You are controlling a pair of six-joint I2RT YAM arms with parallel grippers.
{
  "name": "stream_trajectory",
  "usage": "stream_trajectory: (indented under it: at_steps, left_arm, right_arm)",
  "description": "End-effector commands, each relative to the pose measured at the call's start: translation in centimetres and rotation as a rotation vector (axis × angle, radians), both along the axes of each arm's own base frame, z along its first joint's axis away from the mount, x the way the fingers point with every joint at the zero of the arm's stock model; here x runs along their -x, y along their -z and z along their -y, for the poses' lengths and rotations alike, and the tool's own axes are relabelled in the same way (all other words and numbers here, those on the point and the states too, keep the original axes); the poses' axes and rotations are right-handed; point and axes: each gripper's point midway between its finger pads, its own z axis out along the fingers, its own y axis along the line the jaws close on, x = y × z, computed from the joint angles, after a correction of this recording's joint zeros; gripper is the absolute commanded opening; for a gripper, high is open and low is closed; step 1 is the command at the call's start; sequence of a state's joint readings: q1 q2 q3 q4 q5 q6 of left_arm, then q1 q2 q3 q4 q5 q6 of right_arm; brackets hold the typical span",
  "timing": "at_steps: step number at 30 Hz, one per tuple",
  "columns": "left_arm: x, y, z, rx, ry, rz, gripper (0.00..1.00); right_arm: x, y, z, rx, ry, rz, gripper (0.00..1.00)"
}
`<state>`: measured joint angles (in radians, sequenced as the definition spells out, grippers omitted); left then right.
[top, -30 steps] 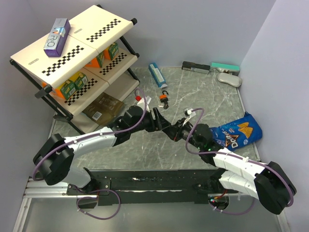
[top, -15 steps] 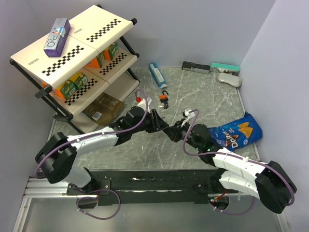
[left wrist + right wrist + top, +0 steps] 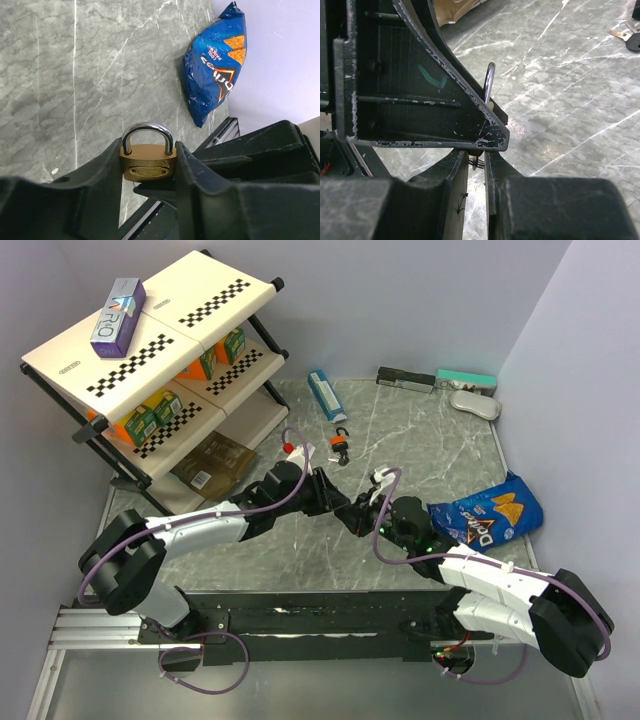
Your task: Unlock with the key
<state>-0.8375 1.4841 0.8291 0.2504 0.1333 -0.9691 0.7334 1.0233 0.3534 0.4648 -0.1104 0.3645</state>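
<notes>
In the top view, find the left arm [image 3: 200, 530] and right arm [image 3: 490, 575] meeting tip to tip at the centre of the desk [image 3: 450, 450], the join too crowded to read. Locate a key [image 3: 340, 456] at twelve o'clock from that join, flat on the desk just beside the orange padlock [image 3: 343, 443], well apart from both sets of jaws. Log the rack [image 3: 70, 352] at ten o'clock: purple box [image 3: 117, 315] on the top deck, green-and-orange cartons [image 3: 150, 418] on the middle decks, brown pouch [image 3: 212, 462] at the bottom. Log the chip bag [image 3: 490, 515] at three o'clock, sealed, contents unseen; likewise the grey case [image 3: 475, 403] at one o'clock, closed. In the left wrist view, confirm the left jaws pinching the brass padlock [image 3: 147, 162] by its two sides, shackle [image 3: 148, 125] at twelve o'clock and seated in the body, not yet released. In the right wrist view, note the right jaws at six o'clock, nearly pressed together with a narrow slit between, tips partly hidden behind a left finger [image 3: 420, 85]; judge the brass-coloured sliver at those tips as the key, pinched at the padlock's keyhole. Spot the other key [image 3: 622, 35] at one o'clock in this view, lying on the desk. Rate progress as midway: padlock secured and key brought to it, done; turning the key and freeing the shackle, both left.
</notes>
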Motion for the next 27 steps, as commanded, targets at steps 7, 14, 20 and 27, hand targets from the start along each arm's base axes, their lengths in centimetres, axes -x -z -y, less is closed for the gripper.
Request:
stream_trajectory:
  at_steps: [7,14,20,27]
  left_arm:
    - [0.8,-2.1,1.2,0.055,0.036,0.012,0.01]
    - [0.5,-2.1,0.9,0.045,0.008,0.000,0.01]
    - [0.6,-2.0,0.8,0.044,0.006,-0.002,0.01]
    - [0.5,-1.9,0.7,0.037,-0.002,-0.002,0.01]
  right_arm:
    - [-1.5,-5.9,-1.2,-0.115,0.023,0.113,0.01]
    - [-0.9,-5.6,-1.0,-0.130,0.021,0.091,0.16]
    - [-0.8,-5.4,-1.0,-0.128,0.014,0.081,0.31]
    - [-0.3,-5.6,-0.9,-0.137,0.001,0.081,0.40]
